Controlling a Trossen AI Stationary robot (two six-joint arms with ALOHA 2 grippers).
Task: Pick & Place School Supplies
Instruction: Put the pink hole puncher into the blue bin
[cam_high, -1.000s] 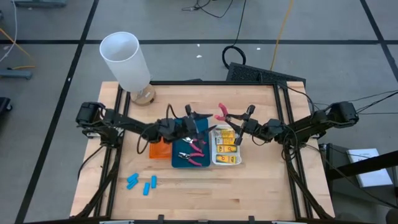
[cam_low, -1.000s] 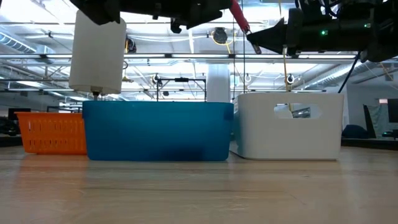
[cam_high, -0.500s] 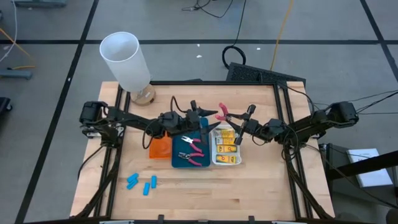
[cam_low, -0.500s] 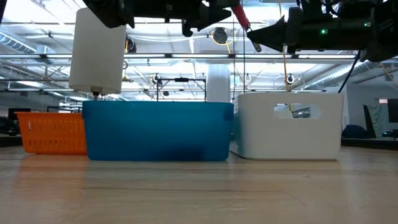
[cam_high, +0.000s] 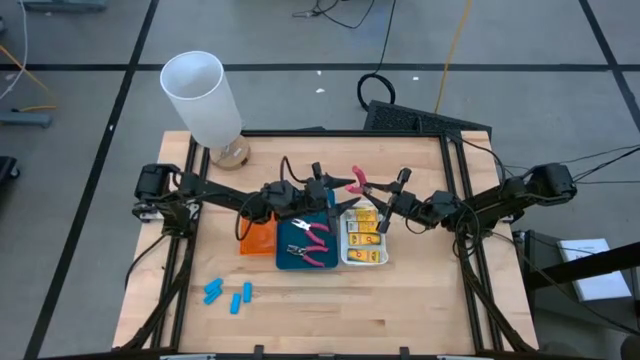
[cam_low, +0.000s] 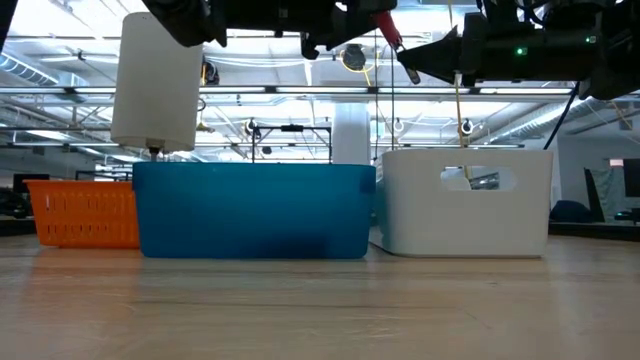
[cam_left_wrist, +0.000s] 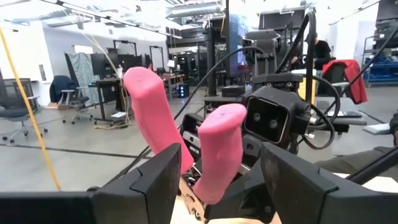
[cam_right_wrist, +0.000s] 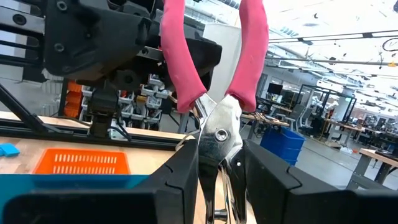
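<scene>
Two dark jointed arms, black cables

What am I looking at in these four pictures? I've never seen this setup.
Two dark robot arms work over a wooden table. One picture looks straight down, one looks level across the tabletop, and two come from cameras on the arms' wrists. On the table sit three bins side by side: an orange bin, a blue bin holding pink-handled pliers, and a white bin holding yellow packets. Four blue pieces lie loose nearer the front, and a tall white cylinder stands at the back. The right gripper holds another pair of raised pliers by the metal end above the bins. The left gripper faces those handles, jaws open.
</scene>
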